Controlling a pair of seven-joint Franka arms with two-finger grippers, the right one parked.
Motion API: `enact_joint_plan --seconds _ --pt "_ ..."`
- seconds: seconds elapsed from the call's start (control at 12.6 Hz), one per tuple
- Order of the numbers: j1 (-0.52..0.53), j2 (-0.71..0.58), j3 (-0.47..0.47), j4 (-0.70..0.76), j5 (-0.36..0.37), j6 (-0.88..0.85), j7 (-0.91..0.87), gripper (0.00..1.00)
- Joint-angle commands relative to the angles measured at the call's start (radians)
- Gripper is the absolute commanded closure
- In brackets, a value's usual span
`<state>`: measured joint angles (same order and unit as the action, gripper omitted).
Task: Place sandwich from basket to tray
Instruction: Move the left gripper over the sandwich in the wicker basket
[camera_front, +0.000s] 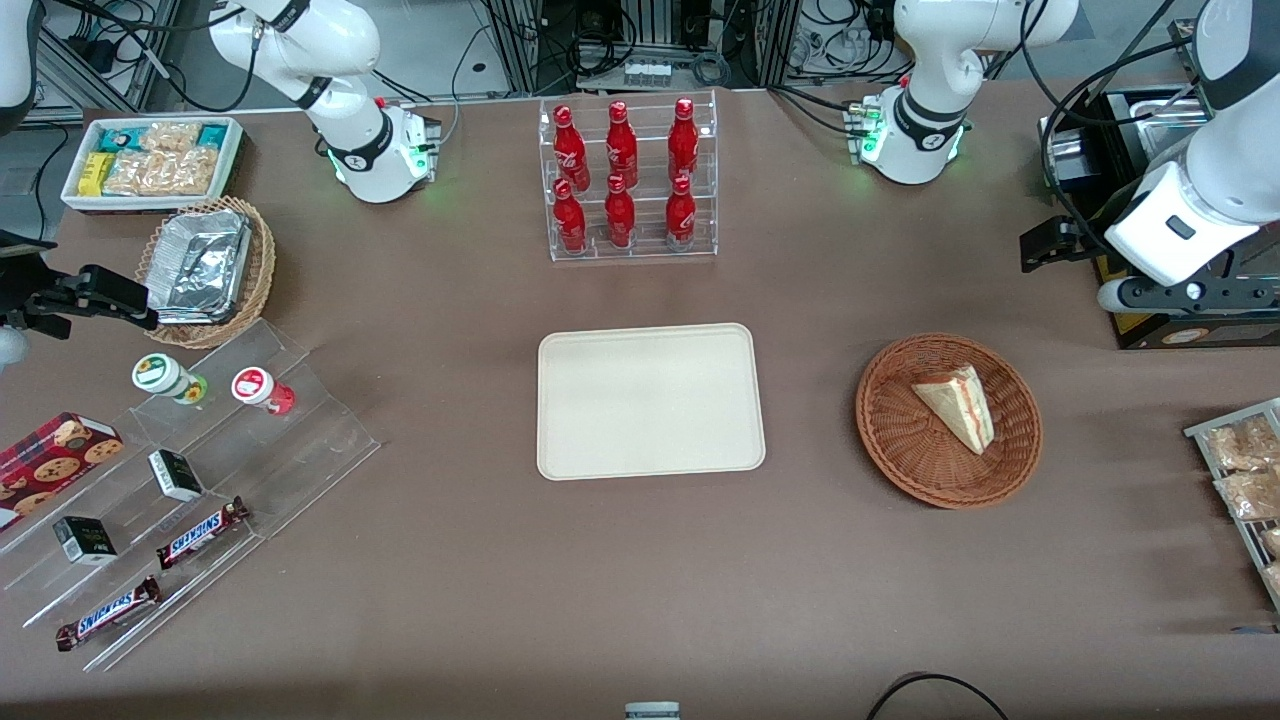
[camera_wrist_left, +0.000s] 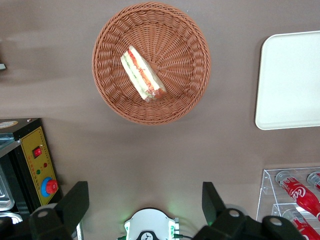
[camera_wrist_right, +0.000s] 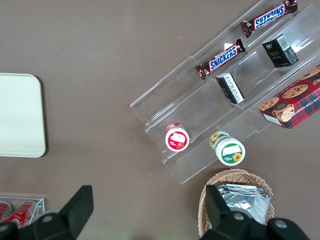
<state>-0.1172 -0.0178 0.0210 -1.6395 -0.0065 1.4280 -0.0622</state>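
The sandwich (camera_front: 957, 405) is a triangular wedge lying in the round reddish-brown basket (camera_front: 890, 440), toward the working arm's end of the table. The cream tray (camera_front: 650, 400) lies flat and bare at the table's middle, beside the basket. My left gripper (camera_front: 1045, 245) hangs high above the table, farther from the front camera than the basket and well apart from it. It is open and empty. The left wrist view shows its fingers spread wide (camera_wrist_left: 145, 186), with the sandwich (camera_wrist_left: 142, 75), basket (camera_wrist_left: 185, 95) and tray (camera_wrist_left: 290, 80) below.
A clear rack of red bottles (camera_front: 628, 180) stands farther from the camera than the tray. A black box with a yellow panel (camera_wrist_left: 35, 165) sits under the working arm. A wire rack of snack packets (camera_front: 1240, 480) is at that end. A foil-filled tan basket (camera_front: 205, 265) and acrylic steps (camera_front: 190, 470) are toward the parked arm's end.
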Motion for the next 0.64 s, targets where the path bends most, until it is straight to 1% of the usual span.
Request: enact_joint_plan --seconds 0.0,0.16,0.4,0.56 --pt "-0.007 -0.016 0.01 -0.002 0.01 -0.009 0.009 0.0" --pt "-0.009 -0.007 0.008 -0.022 0.025 0.035 0.009 0.0" --pt "-0.013 -0.014 0.007 -0.146 0.033 0.173 0.007 0.0" --pt "-0.013 -0.007 0.007 -0.199 0.033 0.247 -0.001 0.0"
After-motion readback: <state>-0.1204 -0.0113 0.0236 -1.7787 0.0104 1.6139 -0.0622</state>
